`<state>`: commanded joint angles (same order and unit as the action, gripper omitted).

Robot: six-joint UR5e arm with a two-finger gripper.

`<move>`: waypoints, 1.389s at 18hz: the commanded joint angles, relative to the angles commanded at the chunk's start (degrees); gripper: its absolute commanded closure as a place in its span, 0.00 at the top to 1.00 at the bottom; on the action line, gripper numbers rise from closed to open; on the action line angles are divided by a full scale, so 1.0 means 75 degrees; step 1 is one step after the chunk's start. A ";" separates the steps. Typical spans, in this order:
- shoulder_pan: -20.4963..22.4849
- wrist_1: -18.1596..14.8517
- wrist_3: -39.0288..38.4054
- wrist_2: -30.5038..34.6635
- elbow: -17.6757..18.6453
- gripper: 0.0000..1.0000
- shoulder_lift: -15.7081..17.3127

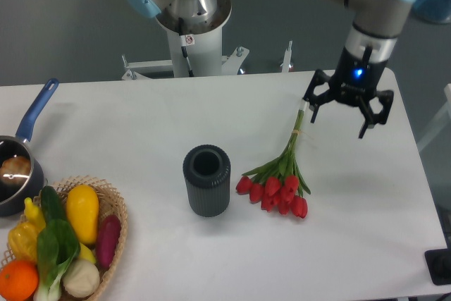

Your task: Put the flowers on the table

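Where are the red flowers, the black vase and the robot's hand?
Bunch of red tulips (276, 192), fixed camera, on the red heads.
Dark ribbed cylindrical vase (207, 187), fixed camera, on its side wall.
Robot's black two-finger hand (342, 112), fixed camera, midway between the open fingertips.

I see a smooth matt white tabletop (141, 118), a dark ribbed matt cylindrical vase (207, 180) and a woven wicker basket (113, 234).
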<state>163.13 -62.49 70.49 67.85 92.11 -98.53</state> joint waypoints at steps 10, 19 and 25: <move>-0.0082 0.0129 0.1580 0.1498 0.0093 1.00 0.0282; -0.0106 0.0152 0.1711 0.1688 0.0117 1.00 0.0341; -0.0106 0.0152 0.1723 0.1687 0.0117 1.00 0.0341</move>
<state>162.33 -61.35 83.41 80.51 92.99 -95.98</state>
